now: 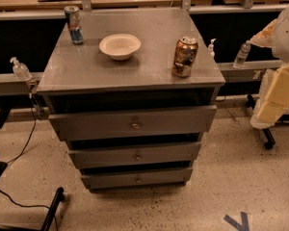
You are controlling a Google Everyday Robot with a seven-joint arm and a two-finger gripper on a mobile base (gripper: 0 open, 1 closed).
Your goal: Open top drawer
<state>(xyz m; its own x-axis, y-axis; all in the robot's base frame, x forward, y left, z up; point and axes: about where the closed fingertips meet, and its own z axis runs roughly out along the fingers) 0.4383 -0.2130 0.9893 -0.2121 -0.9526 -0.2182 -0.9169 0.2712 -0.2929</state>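
Note:
The grey cabinet stands in the middle of the camera view, seen from above and in front. The top drawer is its widest front panel, with a small brass knob at its centre. A dark gap shows between this panel and the cabinet top. Two narrower-looking drawer fronts with like knobs sit below it. My right gripper is in view at the right; nothing touches the drawer or its knob.
On the cabinet top stand a blue-red can, a white bowl and a brown can. My open right gripper is at the right. A black base and cable lie at the lower left. Benches with bottles run behind.

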